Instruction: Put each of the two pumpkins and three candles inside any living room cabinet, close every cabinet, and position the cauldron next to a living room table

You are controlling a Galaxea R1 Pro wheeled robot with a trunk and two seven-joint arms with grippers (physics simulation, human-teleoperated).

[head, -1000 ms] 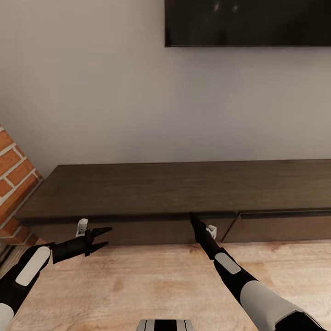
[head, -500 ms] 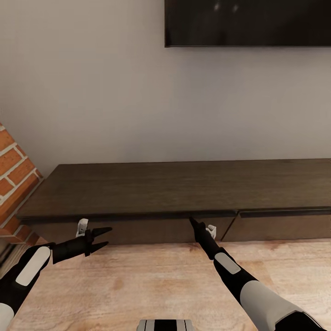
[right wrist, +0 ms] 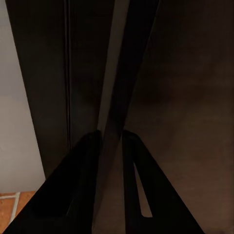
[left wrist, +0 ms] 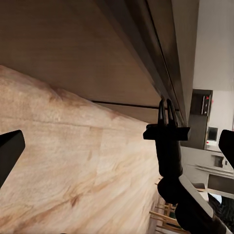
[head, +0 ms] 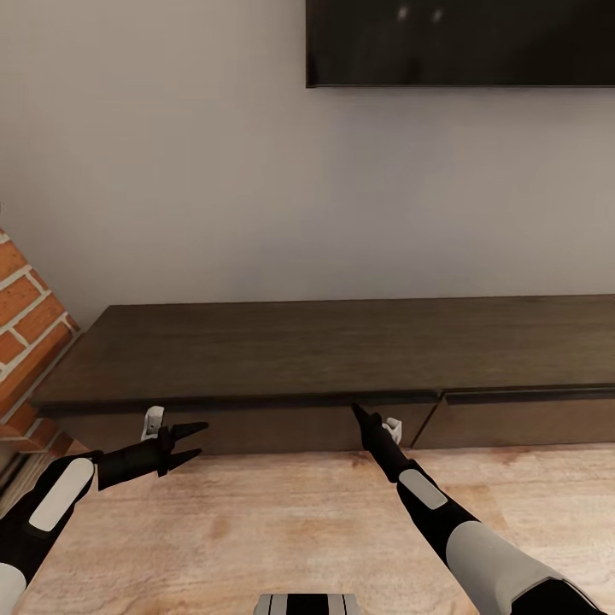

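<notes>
The cabinet (head: 342,350) runs along the wall in the head view, with its drawer fronts flush. My right gripper (head: 357,412) is shut, its tips against the upper edge of the left drawer front, close to the seam between the two drawers. The left wrist view shows the right gripper (left wrist: 166,103) with its fingers close together under the cabinet's (left wrist: 97,58) top lip. In the right wrist view the right gripper (right wrist: 111,134) points at the dark wood (right wrist: 185,97). My left gripper (head: 198,440) hangs open in front of the left drawer, with nothing between its fingers (left wrist: 9,148). Pumpkins, candles, cauldron and table are out of view.
A dark television (head: 461,43) hangs on the white wall above the cabinet. A brick wall (head: 26,325) stands at the cabinet's left end. Pale wood floor (head: 299,521) lies between me and the cabinet.
My right gripper dropped and drew back slightly from the cabinet's top lip a second ago, then stayed still. The left arm and the drawers have not moved.
</notes>
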